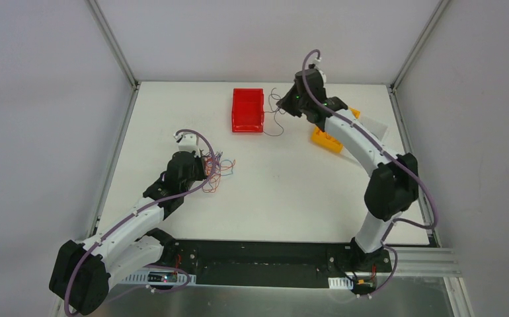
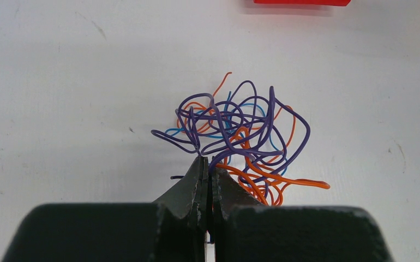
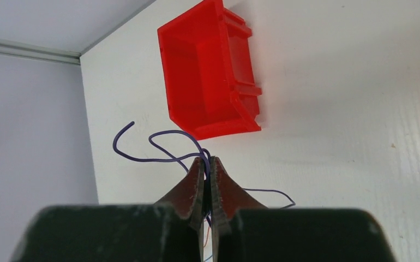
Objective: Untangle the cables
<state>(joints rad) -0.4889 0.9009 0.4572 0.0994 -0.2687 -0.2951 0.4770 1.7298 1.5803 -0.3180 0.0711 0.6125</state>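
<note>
Cables point(image 2: 235, 134) tangled, left jaws clamped on them; right jaws clamped on one purple cable point(image 3: 152, 160).

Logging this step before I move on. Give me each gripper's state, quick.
Left gripper: shut on the tangle.
Right gripper: shut on a purple cable.

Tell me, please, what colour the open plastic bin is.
Red plastic bin, best seen in the right wrist view.
</note>
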